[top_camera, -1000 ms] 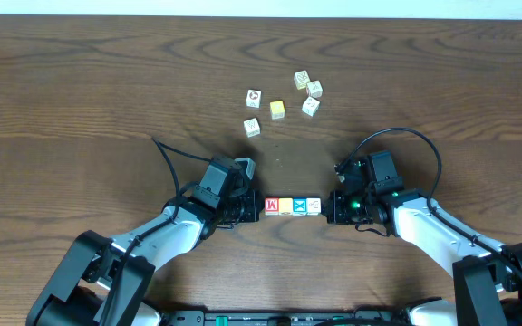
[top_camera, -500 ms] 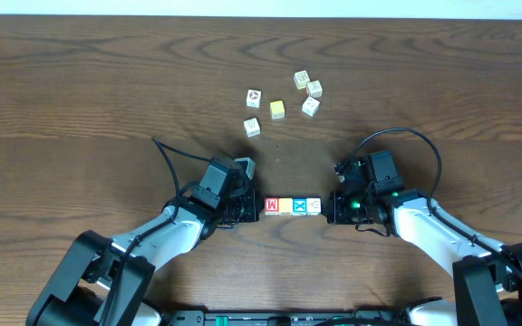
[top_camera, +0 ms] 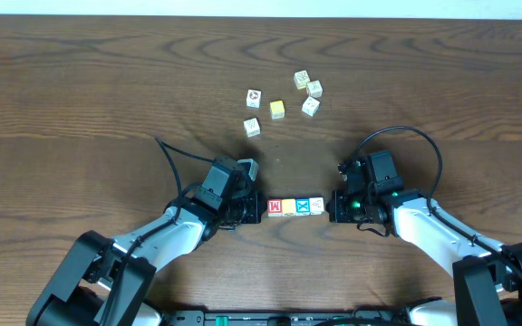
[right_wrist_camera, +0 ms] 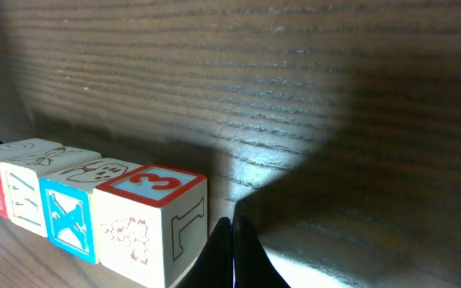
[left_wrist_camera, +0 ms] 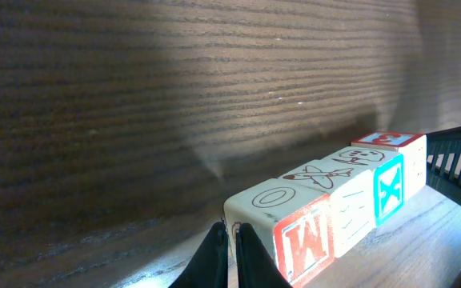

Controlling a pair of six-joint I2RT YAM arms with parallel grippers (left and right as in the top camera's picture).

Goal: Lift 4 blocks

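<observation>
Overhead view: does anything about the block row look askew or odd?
Nothing stands out. The four blocks form one straight, gapless row between the left gripper and right gripper, both with jaws shut. Six loose cubes lie scattered farther back.

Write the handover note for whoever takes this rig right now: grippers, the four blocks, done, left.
Left gripper: shut, tip at the red M block, outer face.
Right gripper: shut, tip at the whitish block, outer face.
Blocks: red M, yellow-orange block, blue X block, whitish, touching in one row between the tips.
Done: row lined up, apparently squeezed endwise.
Left: raise both arms together; it has not lifted yet.
</observation>
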